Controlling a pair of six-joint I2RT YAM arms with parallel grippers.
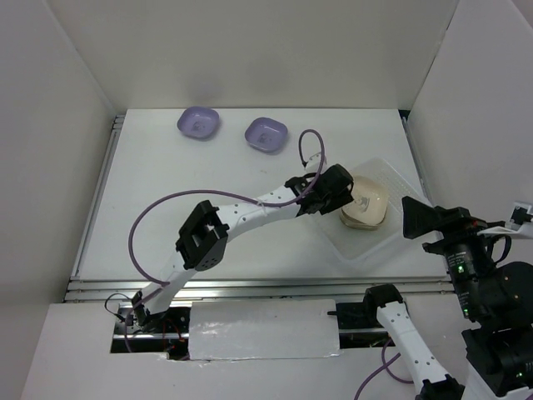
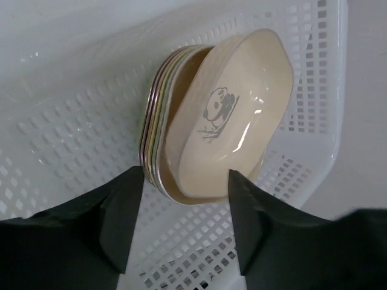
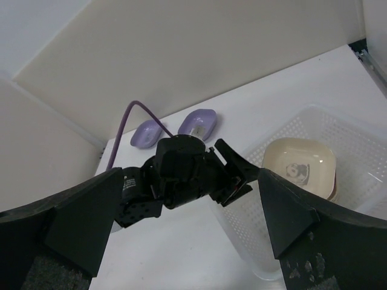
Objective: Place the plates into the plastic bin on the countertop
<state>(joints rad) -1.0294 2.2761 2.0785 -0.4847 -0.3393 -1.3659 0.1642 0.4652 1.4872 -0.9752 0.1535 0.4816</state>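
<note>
A robotics lab test cell: a white bench [image 1: 166, 208] walled by plain panels [image 1: 250, 50] at frame top and sides, metal edge rails [image 1: 250, 286], 2 cabled robot arms [image 1: 241, 215] mounted at the bottom.

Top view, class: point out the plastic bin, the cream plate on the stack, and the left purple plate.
plastic bin [image 1: 371, 243]: top view, bare floor near its front corner.
cream plate [image 1: 366, 200]: top view, its centre.
left purple plate [image 1: 198, 123]: top view, its centre.

I see a stack of plates [image 1: 365, 204] in the bin [image 1: 371, 247] on the right. Two more plates [image 1: 198, 123] [image 1: 266, 134] sit far back on the surface [image 1: 166, 167].
</note>
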